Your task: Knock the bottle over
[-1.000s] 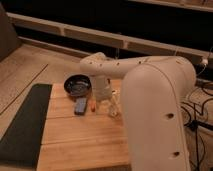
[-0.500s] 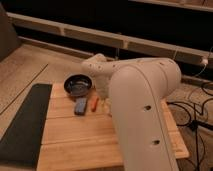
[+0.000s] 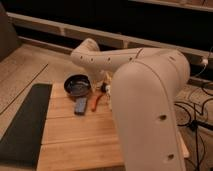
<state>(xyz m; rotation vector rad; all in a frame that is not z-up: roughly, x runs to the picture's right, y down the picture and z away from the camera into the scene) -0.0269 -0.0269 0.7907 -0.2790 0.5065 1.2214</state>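
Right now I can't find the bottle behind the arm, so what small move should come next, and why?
Probably a short pull-back of the arm. It hides the bottle, and the gripper shows only partly beside the black pan, above the orange-handled tool and blue-grey block. A sideways push is safer once the bottle shows.

The wooden tabletop (image 3: pixel 75 137) of pale planks occupies the lower centre. A dark mat (image 3: pixel 22 125) lies along the tabletop's left edge. Left of the tabletop, the floor (image 3: pixel 22 70) is pale and speckled. Behind the tabletop, a long light-coloured ledge (image 3: pixel 60 27) runs across, with dark panelling above it. Right of the tabletop, black cables (image 3: pixel 197 107) trail over the floor. Lighting is warm and dim.

The claw is partly hidden behind the arm, near the tabletop's far edge.
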